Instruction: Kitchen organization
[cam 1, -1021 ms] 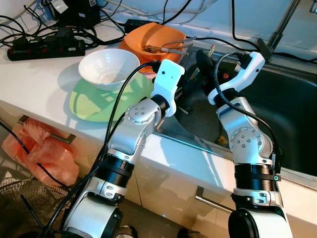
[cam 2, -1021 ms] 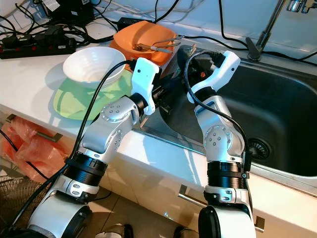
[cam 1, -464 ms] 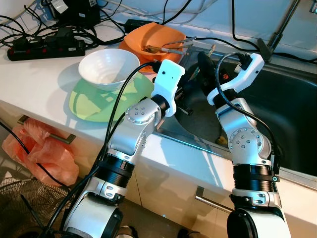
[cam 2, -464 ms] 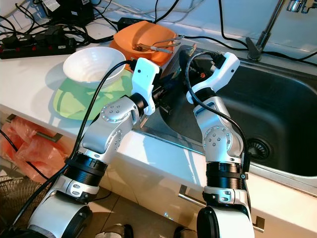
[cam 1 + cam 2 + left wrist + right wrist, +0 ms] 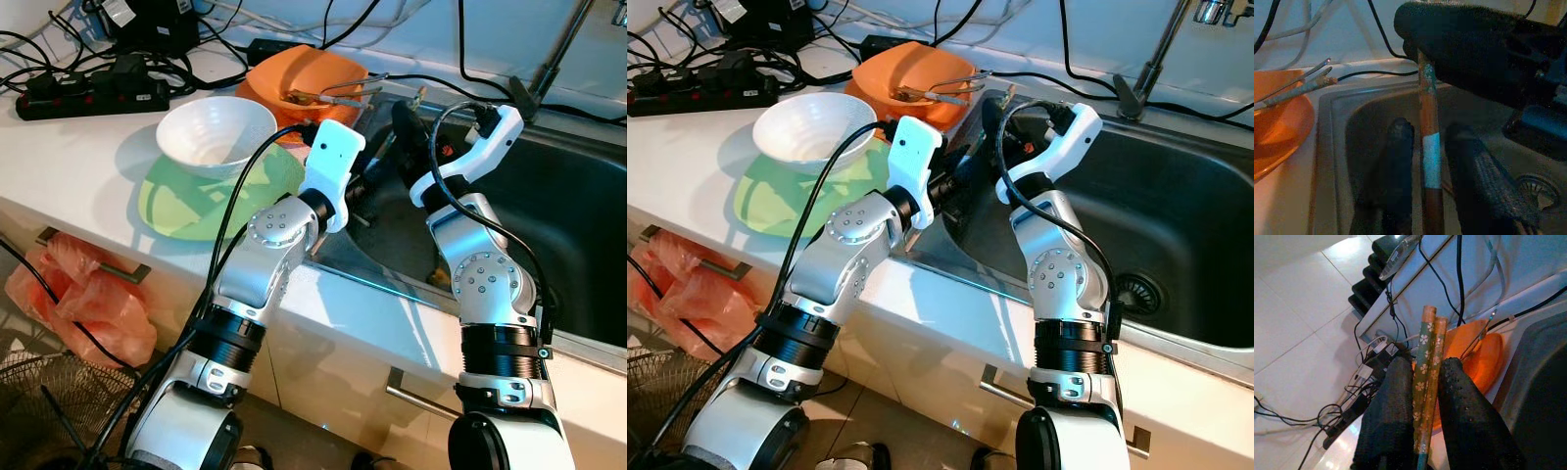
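Chopsticks (image 5: 1426, 377) clamped between right pincer (image 5: 1425, 431) fingers above the sink (image 5: 1176, 206) corner beside the orange bowl (image 5: 906, 73); left pincer (image 5: 1427, 161) straddles them, grip uncertain; handover step, next needs one pincer releasing.

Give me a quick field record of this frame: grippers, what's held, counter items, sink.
left gripper: over the sink's left end, fingers either side of the chopsticks, contact unclear
right gripper: shut on the chopsticks
chopsticks: a floral-patterned pair, side by side, spanning both grippers
orange bowl: on the counter beside the sink, metal utensils inside
white bowl: sits on the green plate
sink: steel, drain visible
power strip: back left of the counter, cables around it
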`<state>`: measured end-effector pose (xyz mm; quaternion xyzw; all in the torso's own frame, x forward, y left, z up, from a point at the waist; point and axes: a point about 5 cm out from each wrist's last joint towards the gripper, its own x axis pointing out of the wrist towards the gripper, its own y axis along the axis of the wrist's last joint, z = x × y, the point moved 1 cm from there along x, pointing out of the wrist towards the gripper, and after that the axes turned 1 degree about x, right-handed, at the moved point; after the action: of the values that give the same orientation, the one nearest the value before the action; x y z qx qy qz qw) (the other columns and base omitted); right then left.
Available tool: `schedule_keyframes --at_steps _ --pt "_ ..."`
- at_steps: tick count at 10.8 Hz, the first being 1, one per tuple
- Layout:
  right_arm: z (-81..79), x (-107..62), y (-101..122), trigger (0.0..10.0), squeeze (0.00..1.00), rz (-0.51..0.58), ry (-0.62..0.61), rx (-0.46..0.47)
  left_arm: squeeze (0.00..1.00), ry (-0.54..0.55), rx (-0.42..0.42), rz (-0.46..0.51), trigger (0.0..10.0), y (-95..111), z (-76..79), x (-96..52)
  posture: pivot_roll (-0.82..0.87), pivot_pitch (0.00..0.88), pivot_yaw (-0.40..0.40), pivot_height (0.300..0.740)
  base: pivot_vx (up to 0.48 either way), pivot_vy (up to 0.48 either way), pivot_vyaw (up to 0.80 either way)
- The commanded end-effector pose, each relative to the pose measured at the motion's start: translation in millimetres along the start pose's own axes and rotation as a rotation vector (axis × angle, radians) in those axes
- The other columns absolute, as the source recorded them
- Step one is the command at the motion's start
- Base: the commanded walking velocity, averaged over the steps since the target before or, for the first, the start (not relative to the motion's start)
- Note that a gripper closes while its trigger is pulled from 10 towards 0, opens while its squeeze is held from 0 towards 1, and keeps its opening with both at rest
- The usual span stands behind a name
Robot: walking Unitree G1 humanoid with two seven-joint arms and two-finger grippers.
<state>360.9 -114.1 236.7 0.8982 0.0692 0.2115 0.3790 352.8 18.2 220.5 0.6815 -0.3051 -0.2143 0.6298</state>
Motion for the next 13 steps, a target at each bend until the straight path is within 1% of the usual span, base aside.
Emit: schedule_keyframes --at_steps 1,4,5,7,8,9,10,11,12,13 --pt "6.4 -3.2 -3 0.0 0.0 -0.022 -0.029 -0.014 1.0 -0.009 -0.008 -0.019 10.0 -5 2.0 -0.6 0.04 0.101 0.008 0.74 0.0 0.0 0.0" --pt "7.3 -3.2 -3 0.0 0.0 -0.021 -0.032 -0.014 1.0 0.006 0.0 -0.016 10.0 -4 0.2 -0.2 0.04 0.101 0.008 0.74 0.0 0.0 0.0" --pt "8.9 -3.0 -2 0.0 0.0 -0.018 -0.04 -0.018 0.0 0.024 0.024 -0.004 10.0 -1 -2.2 -0.1 0.04 0.099 0.007 0.74 0.0 0.0 0.0" --pt "10.7 -3.0 -1 0.0 0.0 -0.015 -0.048 -0.023 0.0 0.033 0.025 0.006 10.0 0 -3.6 -0.3 0.04 0.099 0.007 0.74 0.0 0.0 0.0" --pt "16.8 -3.7 0 0.0 0.0 -0.011 -0.077 -0.049 0.0 0.047 0.017 0.03 10.0 4 -5.9 -0.5 0.04 0.097 0.008 0.74 0.0 0.0 0.0" --pt "19.9 -4.0 2 0.0 0.0 -0.007 -0.094 -0.072 0.0 0.047 0.016 0.033 10.0 5 -6.0 -0.6 0.04 0.095 0.007 0.74 0.0 0.0 0.0" --pt "25.9 -4.5 5 0.0 0.0 0.005 -0.126 -0.105 0.0 0.035 0.011 0.034 10.0 4 -4.5 -0.8 0.04 0.093 0.007 0.74 0.0 0.0 0.0" --pt "32.4 -4.7 9 0.0 0.0 0.022 -0.171 -0.17 0.0 0.014 0.006 0.036 10.0 4 -1.5 -0.8 0.04 0.092 0.007 0.74 0.0 0.0 0.0" --pt "35.7 -4.5 11 0.0 0.0 0.038 -0.198 -0.179 0.0 -0.002 0.001 0.037 10.0 4 0.8 -0.8 0.04 0.091 0.006 0.74 0.0 0.0 0.0" --pt "40.9 -5.2 14 0.0 0.0 0.067 -0.243 -0.165 0.0 -0.02 -0.007 0.04 10.0 4 3.4 -1.0 0.05 0.091 0.006 0.74 0.0 0.0 0.0"
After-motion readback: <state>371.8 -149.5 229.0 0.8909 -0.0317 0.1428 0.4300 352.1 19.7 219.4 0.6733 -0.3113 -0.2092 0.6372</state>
